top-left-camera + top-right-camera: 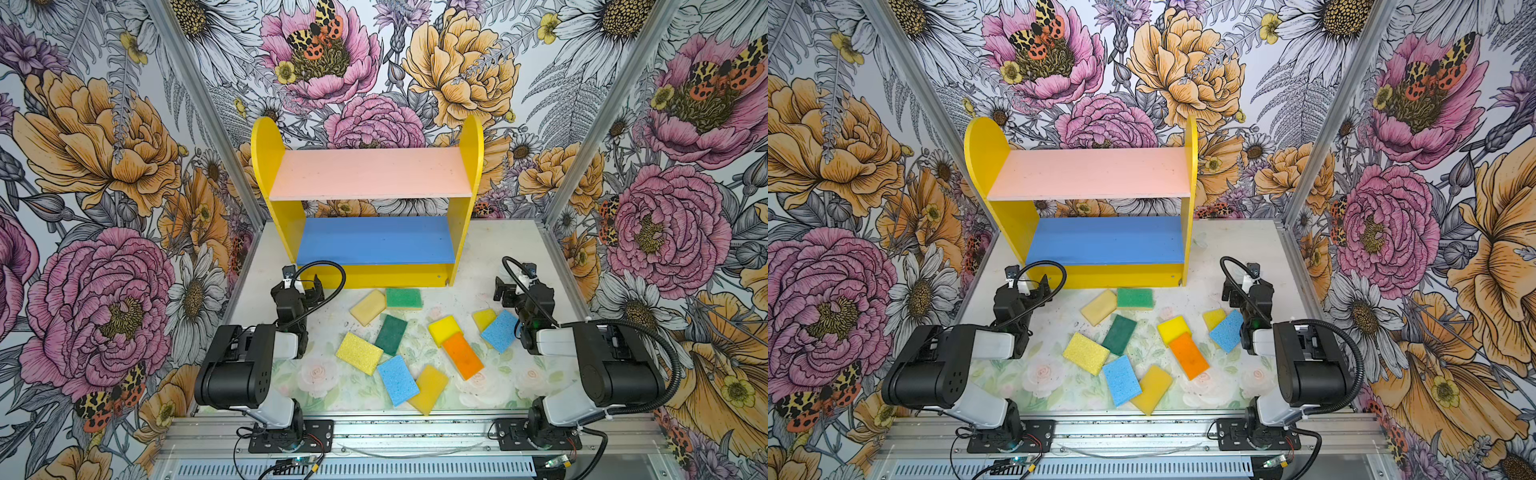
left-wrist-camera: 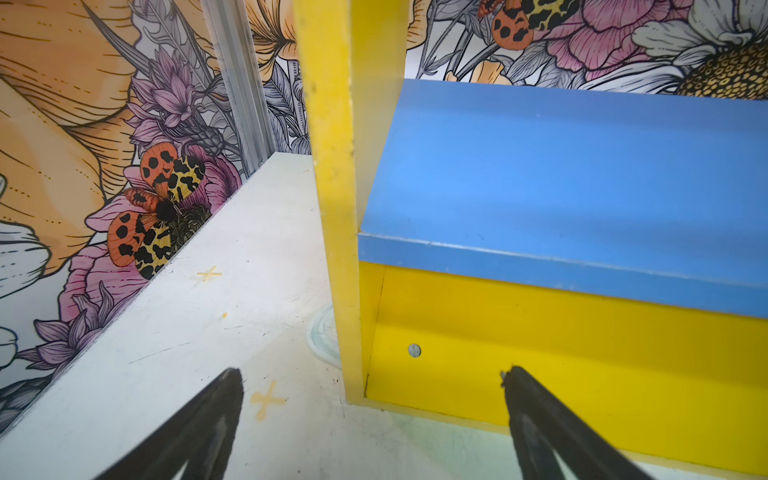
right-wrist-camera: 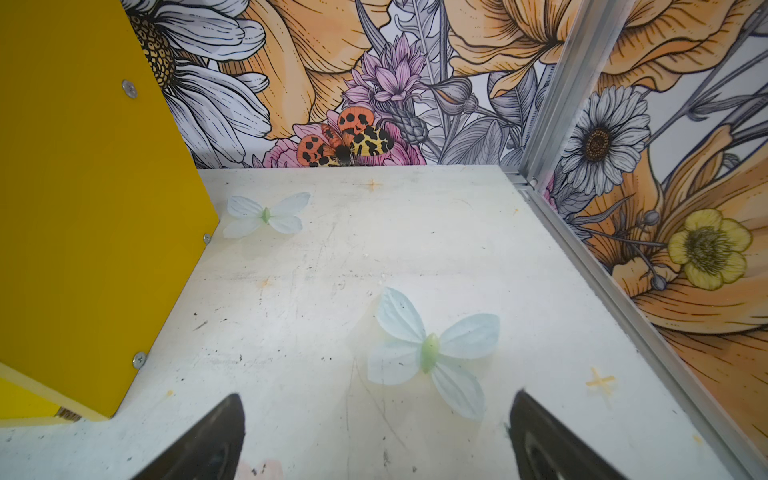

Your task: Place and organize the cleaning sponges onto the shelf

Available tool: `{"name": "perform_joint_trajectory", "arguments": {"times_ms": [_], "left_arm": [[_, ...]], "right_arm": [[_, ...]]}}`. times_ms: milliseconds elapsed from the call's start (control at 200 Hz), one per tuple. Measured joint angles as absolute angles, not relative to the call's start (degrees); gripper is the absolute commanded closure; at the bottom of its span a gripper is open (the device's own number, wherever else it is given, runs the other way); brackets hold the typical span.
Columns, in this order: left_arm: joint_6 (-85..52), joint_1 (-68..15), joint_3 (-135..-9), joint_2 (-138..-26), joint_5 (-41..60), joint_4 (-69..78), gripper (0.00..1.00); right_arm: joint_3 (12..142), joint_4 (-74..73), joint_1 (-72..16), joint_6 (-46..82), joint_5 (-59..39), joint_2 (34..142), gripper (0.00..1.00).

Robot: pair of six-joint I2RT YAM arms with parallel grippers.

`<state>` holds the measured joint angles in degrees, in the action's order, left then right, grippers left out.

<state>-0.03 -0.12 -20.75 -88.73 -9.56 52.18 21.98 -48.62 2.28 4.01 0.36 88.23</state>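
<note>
Top views: porous rectangular cleaning sponges (image 1: 359,353)

You can read no lettering, brand or number anywhere; only faint yellow cross marks (image 2: 268,400) stand on the white table (image 2: 174,332), 2 in the left wrist view.

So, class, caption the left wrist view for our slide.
Open left gripper faces the shelf and its blue lower board.
</note>
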Motion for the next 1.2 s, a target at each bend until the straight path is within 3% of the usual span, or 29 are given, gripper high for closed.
{"name": "perform_joint_trajectory", "arguments": {"times_ms": [470, 615, 870, 1201], "left_arm": [[0.0, -0.6, -20.9, -88.6, -10.8, 51.8, 0.01], [-0.3, -1.5, -25.1, -84.6, -15.7, 41.8, 0.01], [-10.4, -2.5, -39.9, -77.3, -25.3, 15.2, 0.01], [-27.1, -9.2, -45.0, -60.9, -26.0, -10.9, 0.01]], "right_arm": [[21.9, -48.8, 2.3, 5.0, 2.2, 88.1, 0.01], [21.8, -45.4, 2.3, 5.4, 4.3, 84.2, 0.03], [33.5, -21.2, 1.7, 13.6, 8.7, 71.3, 0.03], [42.5, 6.2, 0.3, 25.8, -0.6, 62.1, 0.05]]}}
